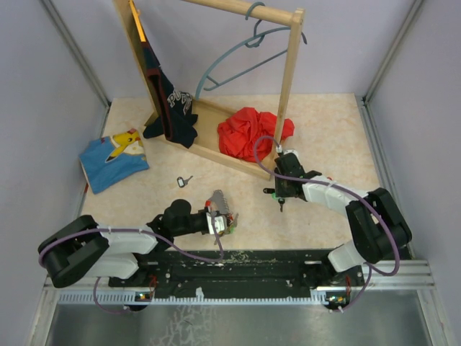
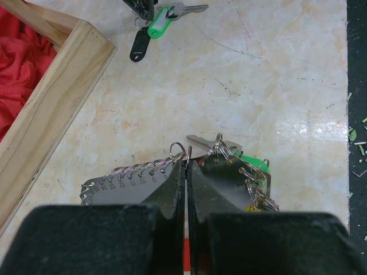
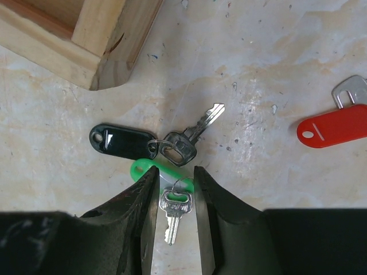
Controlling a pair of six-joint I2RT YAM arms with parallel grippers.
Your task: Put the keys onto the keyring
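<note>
My left gripper [image 1: 223, 216] [image 2: 188, 163] is shut on the keyring [image 1: 220, 204], a grey numbered plate [image 2: 117, 190] edged with several wire rings. It carries a silver key [image 2: 200, 141] and a green tab [image 2: 253, 161], and red shows between the jaws. My right gripper [image 1: 281, 201] [image 3: 174, 172] is open, its fingers straddling a silver key [image 3: 175, 207] that hangs on a green tag [image 3: 140, 168] and lies on the table. A dark-headed key [image 3: 189, 139] with a black tag [image 3: 119, 141] lies just beyond. A key with a red tag [image 3: 334, 126] lies to the right.
A small lone key [image 1: 184, 181] lies mid-table. The wooden clothes rack [image 1: 216, 137] stands behind, its base corner [image 3: 86, 40] close to my right gripper. A red cloth [image 1: 252, 130] lies on the base, a navy shirt [image 1: 173, 108] hangs, and a blue shirt [image 1: 114, 158] lies at left.
</note>
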